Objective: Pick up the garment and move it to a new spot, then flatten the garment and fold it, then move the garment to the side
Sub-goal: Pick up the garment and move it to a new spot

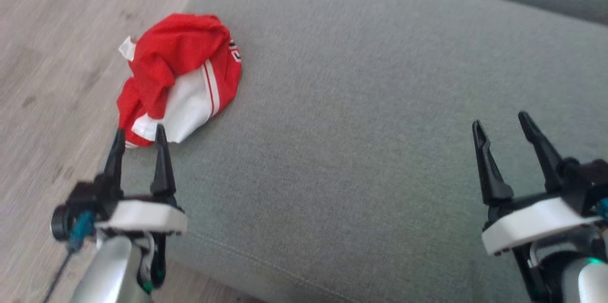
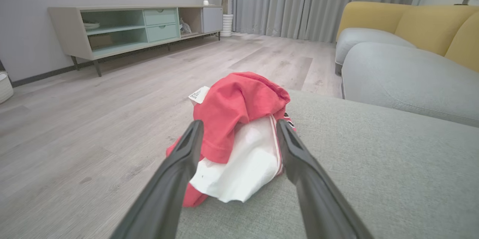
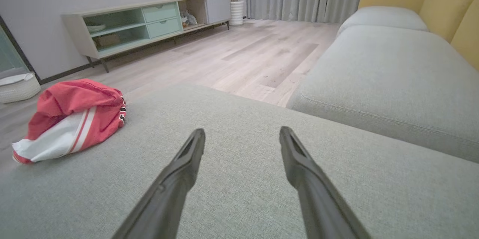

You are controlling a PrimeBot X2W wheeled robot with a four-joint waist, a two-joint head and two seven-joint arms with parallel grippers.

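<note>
The garment (image 1: 178,77) is a crumpled red and white piece with red stripes, lying bunched at the left edge of the grey-green cushion (image 1: 370,103). A white label sticks out at its upper left. My left gripper (image 1: 139,136) is open just short of the heap's near edge, fingertips pointing at it, nothing between them. From the left wrist view the garment (image 2: 239,134) lies straight ahead beyond the open left gripper (image 2: 239,126). My right gripper (image 1: 501,125) stands open over bare cushion far to the right. The right wrist view has the garment (image 3: 71,119) at its left and the right gripper (image 3: 242,134) open.
Wooden floor (image 1: 52,46) runs along the cushion's left edge, right beside the garment. A second grey seat (image 2: 408,78) with yellow backrests (image 2: 430,21) stands behind. A low sideboard (image 2: 138,29), grey curtains (image 2: 307,3) and a white basket (image 3: 18,85) line the far wall.
</note>
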